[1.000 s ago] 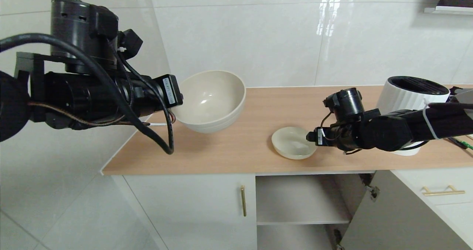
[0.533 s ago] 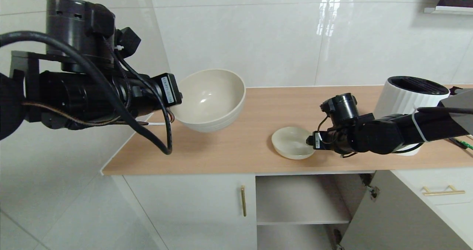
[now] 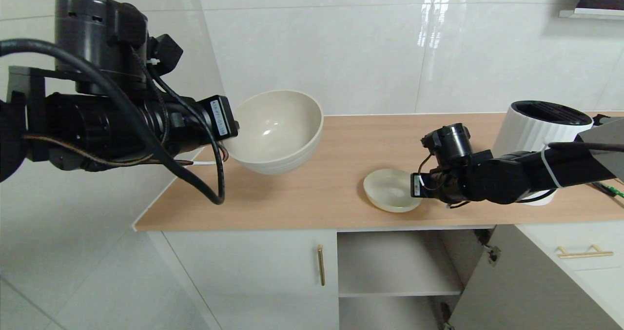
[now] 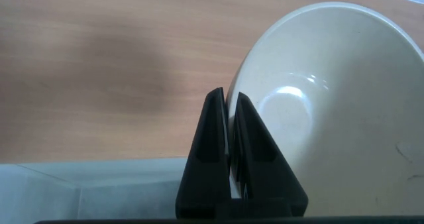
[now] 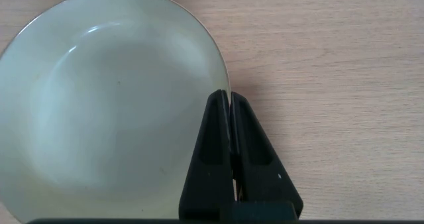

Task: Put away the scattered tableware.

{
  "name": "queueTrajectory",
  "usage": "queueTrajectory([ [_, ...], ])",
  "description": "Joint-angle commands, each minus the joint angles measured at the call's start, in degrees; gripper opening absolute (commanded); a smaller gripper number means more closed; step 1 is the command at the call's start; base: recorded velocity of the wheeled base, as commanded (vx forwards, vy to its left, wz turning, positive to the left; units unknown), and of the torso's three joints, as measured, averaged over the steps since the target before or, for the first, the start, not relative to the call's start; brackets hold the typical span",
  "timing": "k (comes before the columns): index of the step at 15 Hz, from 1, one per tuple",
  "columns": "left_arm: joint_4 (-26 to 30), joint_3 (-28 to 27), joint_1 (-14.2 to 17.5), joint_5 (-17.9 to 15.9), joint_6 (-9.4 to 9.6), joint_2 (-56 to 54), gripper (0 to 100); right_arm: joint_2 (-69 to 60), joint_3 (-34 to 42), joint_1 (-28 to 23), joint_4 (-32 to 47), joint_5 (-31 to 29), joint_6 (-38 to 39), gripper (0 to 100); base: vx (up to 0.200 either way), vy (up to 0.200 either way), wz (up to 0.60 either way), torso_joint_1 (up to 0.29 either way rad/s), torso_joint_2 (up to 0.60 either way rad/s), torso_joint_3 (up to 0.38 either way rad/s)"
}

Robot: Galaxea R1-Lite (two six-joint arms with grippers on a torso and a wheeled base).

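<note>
Head view: left tool [image 3: 235, 126] pinches big bowl [image 3: 280, 130] rim above surface [image 3: 341, 140]; right tool [image 3: 408, 187] pinches small dish [image 3: 387, 189] rim; white container [image 3: 541, 123] behind.

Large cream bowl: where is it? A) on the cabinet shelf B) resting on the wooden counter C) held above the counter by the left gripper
C: the left gripper pinches the rim of the large cream bowl, clear of the light wooden counter below.

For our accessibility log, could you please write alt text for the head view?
The left hand holds a large cream bowl by its rim above the wooden counter, at its left end. The right hand pinches the rim of a small dish near the front edge, a white ribbed container behind.
</note>
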Motion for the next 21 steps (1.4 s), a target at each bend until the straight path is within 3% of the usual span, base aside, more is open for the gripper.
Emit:
queueTrajectory([
  [1, 0.02, 0.09, -0.01, 0.02, -0.03, -0.35, 0, -0.66, 0.28, 0.03, 0.04, 0.01, -0.03, 0, 0.000, 0.000, 0.00, 0.000, 0.00, 0.000],
  [13, -0.07, 3.52, -2.99, -0.07, -0.21, -0.09, 0, -21.14, 9.68, 4.60, 0.04, 2.48, 3.92, 0, 0.000, 0.000, 0.00, 0.000, 0.00, 0.000],
  [17, -0.07, 9.23, -5.63, -0.07, -0.21, -1.41, 0, -26.42, 15.13, 4.69, 0.13, 3.44, 5.68, 0, 0.000, 0.000, 0.00, 0.000, 0.00, 0.000],
  [21, -0.24, 14.33, -8.97, -0.51, -0.47, -1.14, 0, -31.43, 23.30, 7.94, 0.13, 4.50, 6.03, 0, 0.000, 0.000, 0.00, 0.000, 0.00, 0.000],
])
